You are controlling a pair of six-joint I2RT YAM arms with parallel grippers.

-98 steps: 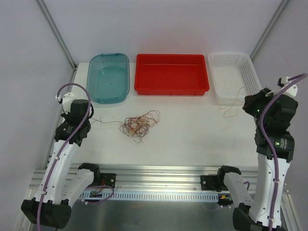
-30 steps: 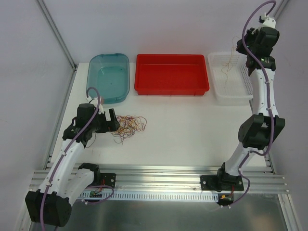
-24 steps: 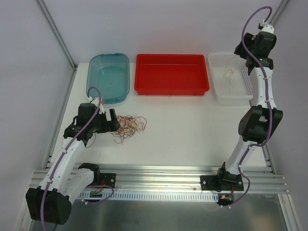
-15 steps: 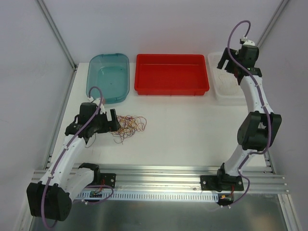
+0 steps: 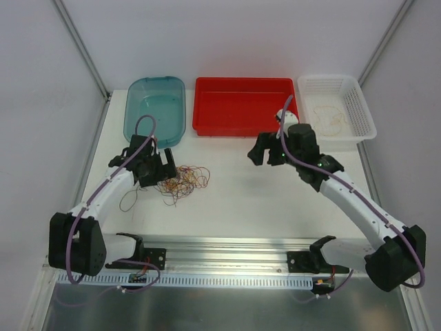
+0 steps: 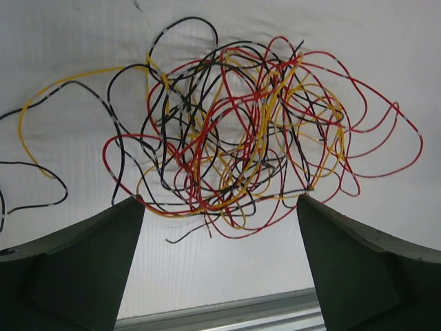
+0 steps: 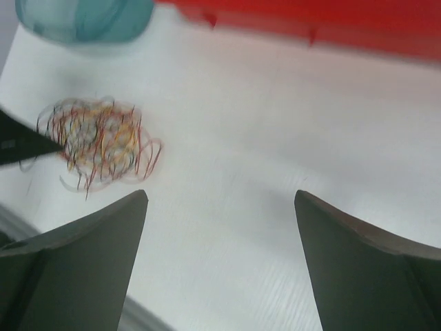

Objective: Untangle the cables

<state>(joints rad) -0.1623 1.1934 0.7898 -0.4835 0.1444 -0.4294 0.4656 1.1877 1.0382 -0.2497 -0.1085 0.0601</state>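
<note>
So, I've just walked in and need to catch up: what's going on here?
Two robot arms are working on a tangle of thin cables on the table. The left claw is open at its edge, gripping nothing. The right claw, open and empty, hangs over the table nearer the red tray. One loose cable lies in the white basket.

We can't read any text, labels, brand marks or numbers in any of the three views. The bins, arms and rail show no legible print at this resolution, and the right wrist view is blurred.
</note>
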